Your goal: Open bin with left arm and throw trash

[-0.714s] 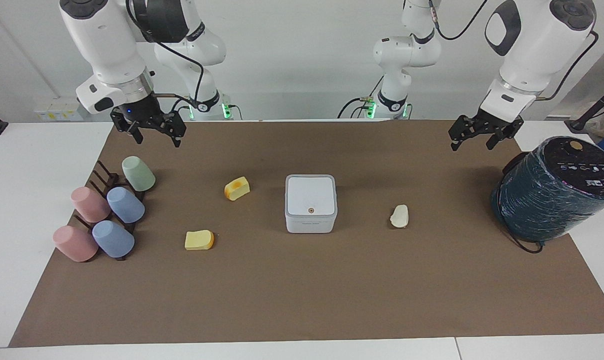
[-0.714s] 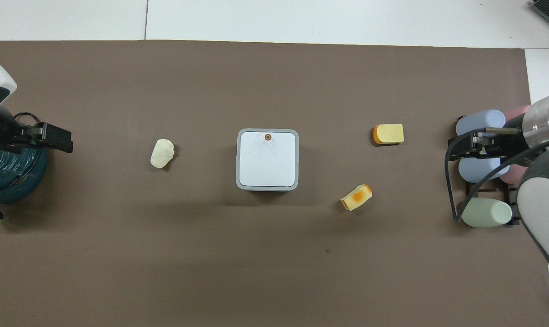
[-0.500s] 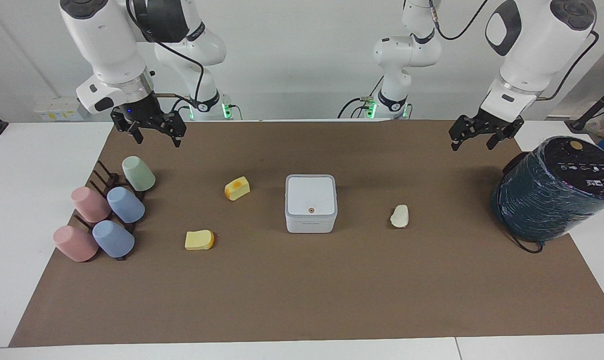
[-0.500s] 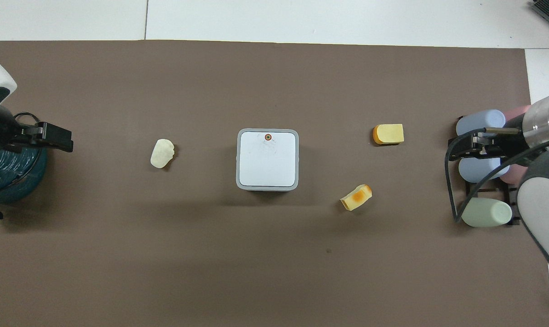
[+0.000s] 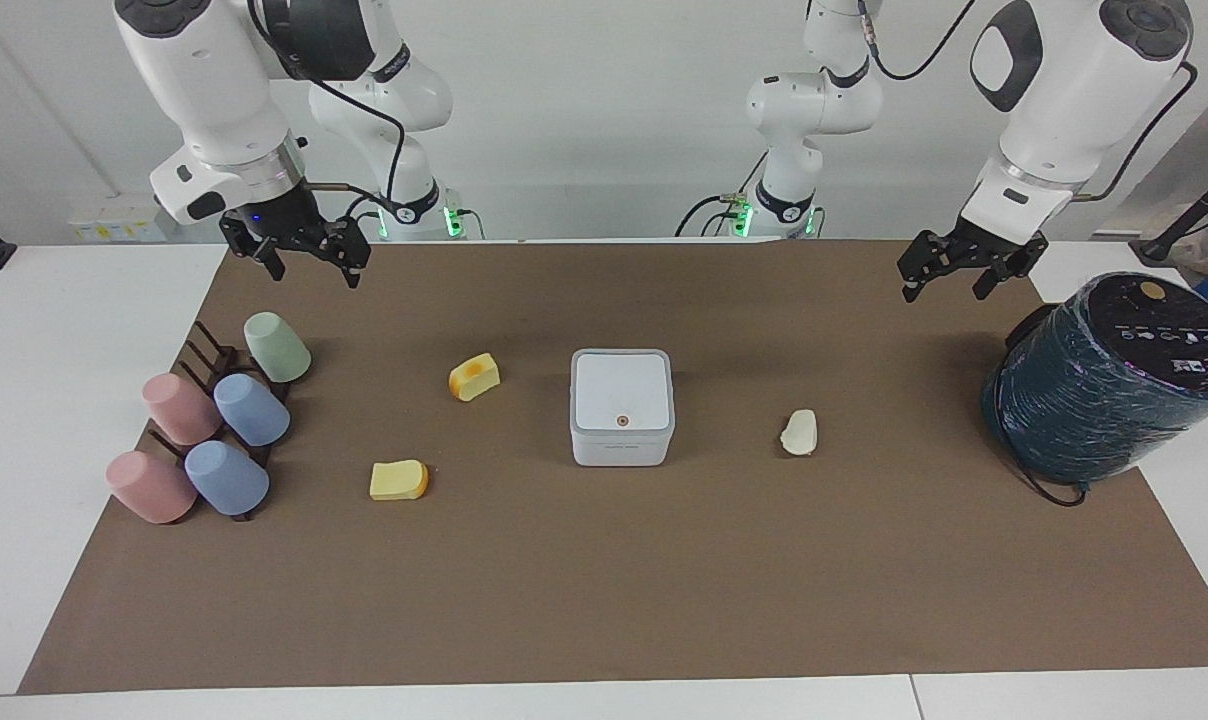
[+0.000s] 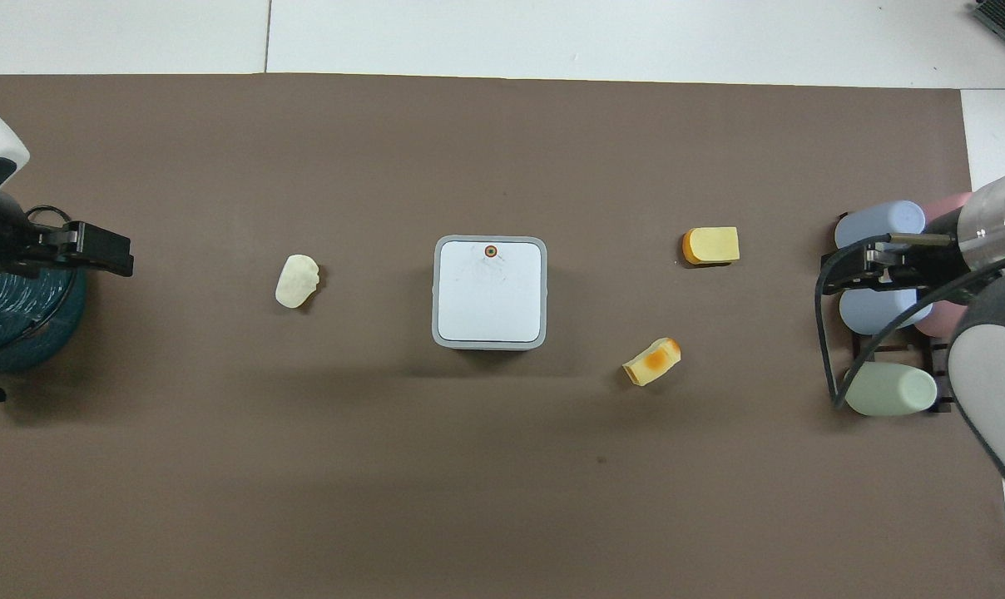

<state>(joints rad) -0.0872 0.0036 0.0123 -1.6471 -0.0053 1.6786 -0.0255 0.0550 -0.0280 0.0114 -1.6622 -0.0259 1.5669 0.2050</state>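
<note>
Since the earlier frames the right hand (image 5: 302,260) has risen a little and drawn slightly toward the robots; the rest has stayed where it was. It hangs empty over the brown mat (image 5: 604,600) at the right arm's end of the tabletop (image 5: 54,330), above the rack of cups (image 5: 214,425), its fingers spread apart.

The yellow-orange wedge (image 5: 474,377) with its orange spot lies on the mat nearer to the robots than the pale yellow slice (image 5: 399,480), both between the cups and the bin. The bin (image 5: 622,405) sits mid-mat: a small white square box with rounded corners, its lid shut and flat, a tiny orange dot near the lid's edge farthest from the robots. A faint line of writing on its front wall is too small to read. The cream-white lump (image 5: 799,433) lies toward the left arm's end, well apart from the bin.

The left hand (image 5: 947,277) hangs empty with fingers spread, over the mat's edge near the dark teal cylinder (image 5: 1104,385), whose black top carries small white symbols that cannot be read.
</note>
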